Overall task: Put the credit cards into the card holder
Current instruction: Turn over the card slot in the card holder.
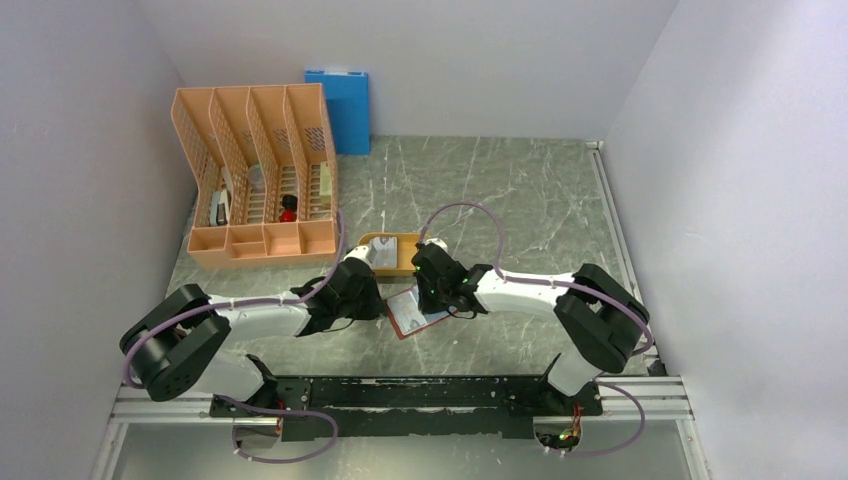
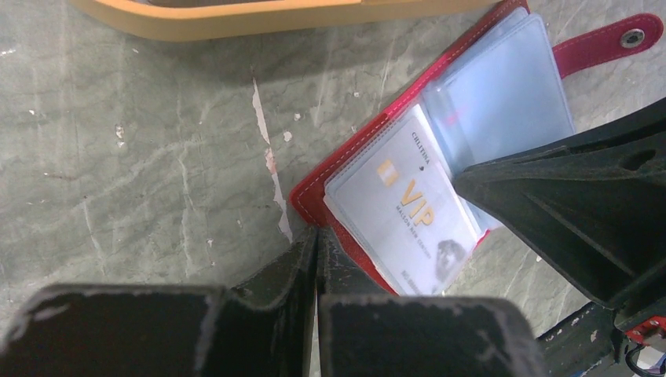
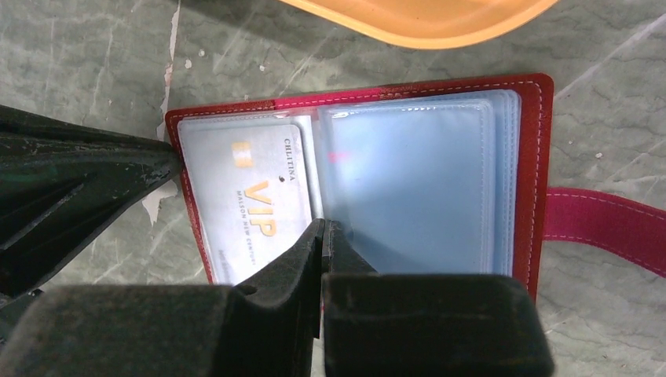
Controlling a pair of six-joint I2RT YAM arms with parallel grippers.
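The dark red card holder [image 3: 534, 157] lies open on the table in front of the orange tray, and also shows in the top view [image 1: 410, 312]. A pale VIP credit card [image 3: 251, 196] sits in its left clear pocket; the right pockets [image 3: 416, 181] look empty. Its red tab [image 3: 605, 220] sticks out to the right. My left gripper [image 2: 316, 232] is shut, its tips touching the holder's red left edge [image 2: 310, 196]. My right gripper [image 3: 323, 224] is shut, its tips resting on the holder's middle fold. A grey card [image 1: 388, 254] lies in the orange tray [image 1: 405, 266].
An orange slotted file organiser [image 1: 258, 180] stands at the back left, with a blue folder [image 1: 338, 105] against the back wall. The tray's rim [image 2: 236, 20] lies just beyond the holder. White walls close in left, right and behind.
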